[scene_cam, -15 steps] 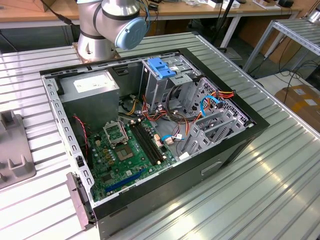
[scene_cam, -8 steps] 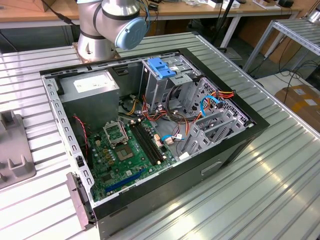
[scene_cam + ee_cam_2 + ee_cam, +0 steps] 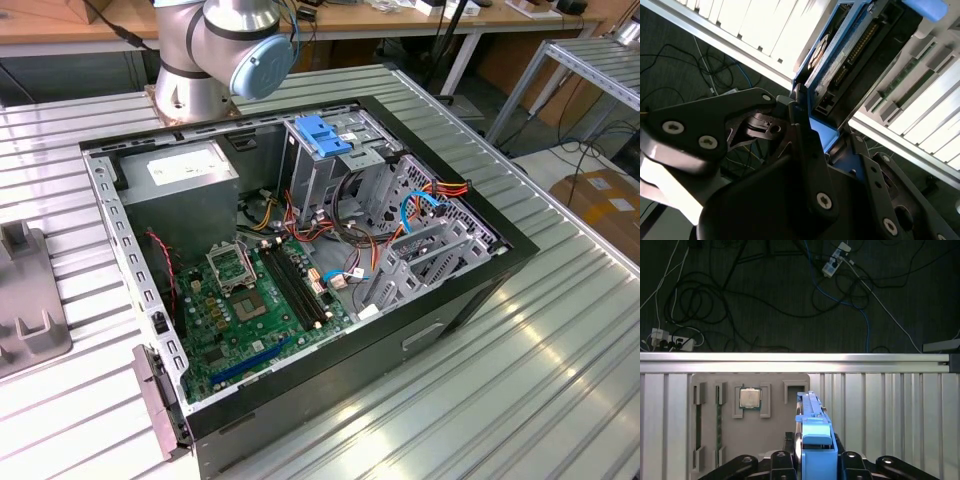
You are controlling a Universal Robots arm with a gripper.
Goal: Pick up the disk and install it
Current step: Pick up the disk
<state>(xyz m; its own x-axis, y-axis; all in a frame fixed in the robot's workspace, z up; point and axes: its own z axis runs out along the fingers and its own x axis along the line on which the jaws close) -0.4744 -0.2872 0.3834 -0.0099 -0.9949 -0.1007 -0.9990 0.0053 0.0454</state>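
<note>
**Disk clamped in the pincer above the desk edge**

In both wrist views the pincer [image 3: 815,460] is clenched on the disk [image 3: 812,432], its black fingers [image 3: 802,135] pressing on the bright blue carrier rails from either side. The first wrist view shows the disk edge-on, standing upright between the fingers. The second wrist view shows its dark underside and connector row [image 3: 840,65] inside the blue frame.

The disk is over the slatted metal desk [image 3: 890,415], near the rim. Just beside it is a grey tray [image 3: 775,425] that carries a processor chip [image 3: 750,398]. I cannot tell whether the disk touches the desk. Past the rim, cables [image 3: 715,305] lie on the dark floor.

In the exterior view the open computer case [image 3: 440,320] lies on the desk with its green motherboard [image 3: 250,320] exposed. The arm [image 3: 215,45] rises behind it.
</note>
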